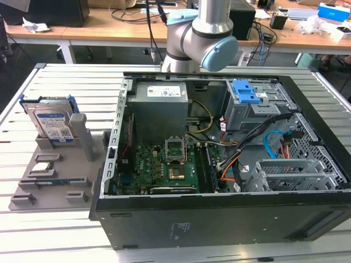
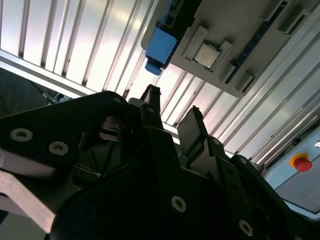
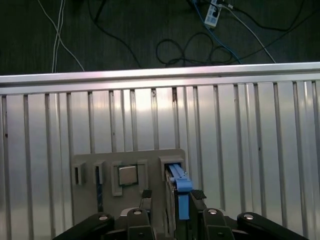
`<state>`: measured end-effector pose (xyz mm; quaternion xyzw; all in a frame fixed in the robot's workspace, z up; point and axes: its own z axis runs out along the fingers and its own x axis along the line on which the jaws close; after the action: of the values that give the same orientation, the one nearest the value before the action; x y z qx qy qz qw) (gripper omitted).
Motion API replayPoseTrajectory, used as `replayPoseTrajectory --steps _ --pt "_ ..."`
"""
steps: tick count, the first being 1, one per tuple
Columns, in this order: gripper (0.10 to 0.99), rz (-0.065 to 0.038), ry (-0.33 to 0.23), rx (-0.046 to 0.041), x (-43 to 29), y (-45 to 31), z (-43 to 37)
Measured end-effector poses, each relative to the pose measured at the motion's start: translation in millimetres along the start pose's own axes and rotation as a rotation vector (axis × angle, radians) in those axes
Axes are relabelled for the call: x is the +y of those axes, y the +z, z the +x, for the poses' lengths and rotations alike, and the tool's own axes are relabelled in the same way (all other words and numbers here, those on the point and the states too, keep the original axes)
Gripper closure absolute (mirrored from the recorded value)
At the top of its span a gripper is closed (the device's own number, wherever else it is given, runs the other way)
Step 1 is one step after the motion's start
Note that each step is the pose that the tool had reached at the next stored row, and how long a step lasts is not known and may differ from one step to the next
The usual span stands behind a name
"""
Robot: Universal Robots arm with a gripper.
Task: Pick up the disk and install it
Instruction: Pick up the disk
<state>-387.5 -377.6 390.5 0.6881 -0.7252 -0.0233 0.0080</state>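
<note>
- Looking down in the first wrist view, we saw the gripper (image 3: 171, 196) with jaws spread, holding nothing.
- The disk (image 1: 53, 125) stood upright in the grey holder (image 1: 74, 167), at the exterior view's left of the open computer case (image 1: 219, 219).

We found open air above the disk (image 1: 52, 123), which stood upright in a slot of the grey holder (image 1: 74, 170) near the table's (image 1: 55, 235) edge at the exterior view's left. A grey post (image 1: 78, 131) rose just beside it, on the side toward the computer case (image 1: 219, 219). Bare slats ran along the table's near edge. Inside the case, the drive bay (image 1: 249, 118) sat toward a far corner; black cables (image 1: 258, 134) ran just beside it, and a grey metal box (image 1: 159, 112) stood near.
</note>
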Motion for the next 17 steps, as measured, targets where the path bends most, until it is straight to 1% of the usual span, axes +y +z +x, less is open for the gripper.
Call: replayPoseTrajectory --steps 4,10,11,12,13,15,17 --pt "0.667 0.000 0.000 0.0020 -2.0 0.0 -6.2" --pt "0.667 0.000 0.000 0.0023 -4.0 0.0 -9.6" --pt "0.667 0.000 0.000 0.0036 -5.3 0.2 -10.7" --pt "0.667 0.000 0.000 0.0066 -7.1 1.8 -11.5" --pt "0.667 -0.001 0.000 0.0078 -8.5 4.6 -11.9" --pt "0.667 -0.001 0.000 0.0089 -9.6 9.4 -12.0" --pt "0.667 -0.001 0.000 0.0092 -10.1 11.7 -12.1"
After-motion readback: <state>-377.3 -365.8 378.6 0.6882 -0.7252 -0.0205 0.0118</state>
